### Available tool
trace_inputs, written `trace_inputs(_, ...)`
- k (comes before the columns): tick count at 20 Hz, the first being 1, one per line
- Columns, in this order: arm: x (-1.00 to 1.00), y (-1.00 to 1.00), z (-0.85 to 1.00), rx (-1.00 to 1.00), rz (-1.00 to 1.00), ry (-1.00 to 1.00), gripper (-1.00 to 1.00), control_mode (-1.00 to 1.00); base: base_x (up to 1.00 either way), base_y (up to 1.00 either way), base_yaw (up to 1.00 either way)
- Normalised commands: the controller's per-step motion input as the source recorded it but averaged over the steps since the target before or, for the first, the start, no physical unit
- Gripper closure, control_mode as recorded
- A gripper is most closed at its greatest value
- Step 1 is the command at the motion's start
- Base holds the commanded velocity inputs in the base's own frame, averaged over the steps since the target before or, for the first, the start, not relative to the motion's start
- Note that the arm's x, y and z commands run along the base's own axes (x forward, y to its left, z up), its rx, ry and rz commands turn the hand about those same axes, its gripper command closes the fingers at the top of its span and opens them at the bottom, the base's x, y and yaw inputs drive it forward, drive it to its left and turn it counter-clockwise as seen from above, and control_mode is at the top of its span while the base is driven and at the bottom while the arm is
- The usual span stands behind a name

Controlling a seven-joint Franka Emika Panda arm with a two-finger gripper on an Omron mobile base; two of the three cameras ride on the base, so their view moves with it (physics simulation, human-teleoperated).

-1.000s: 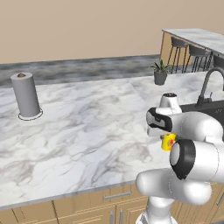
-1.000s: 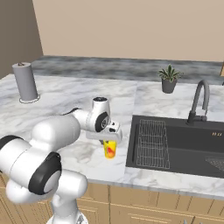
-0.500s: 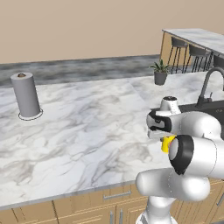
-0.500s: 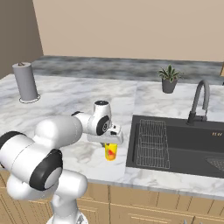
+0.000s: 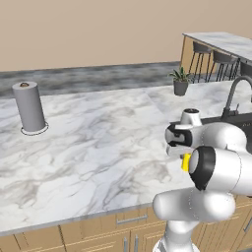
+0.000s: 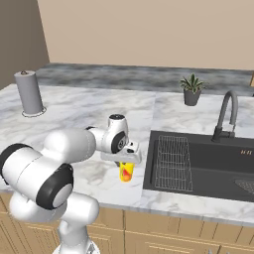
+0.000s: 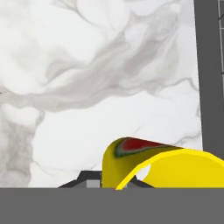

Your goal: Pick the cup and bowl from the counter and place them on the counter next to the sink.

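cup [image 6: 126,171]: small yellow thing, looks light and stiff, probably a bit slick, so pinching the rim wall seems the way to go
where: on the marble counter [image 6: 89,111], just beside the sink [image 6: 208,163], at its left edge
claw [image 6: 124,159]: nearly fully closed, pinched on the cup's rim from above
bowl: can't spot it from here

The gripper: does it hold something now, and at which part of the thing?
The gripper is shut on the yellow cup, gripping it at the rim from above, over the counter beside the sink.
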Motion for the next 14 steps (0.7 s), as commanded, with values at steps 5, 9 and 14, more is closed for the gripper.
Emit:
trace_inputs(5,0.00,-0.01,-0.10,0.00,-0.01,0.01,1.00,-1.00,0.00,0.00,0.00)
trace_inputs(9,0.00,0.00,0.00,0.00,0.00,0.00,-1.00,-1.00,0.00,0.00,0.00)
trace_inputs(14,0.00,0.00,0.00,0.00,0.00,0.00,-1.00,-1.00,0.00,0.00,0.00)
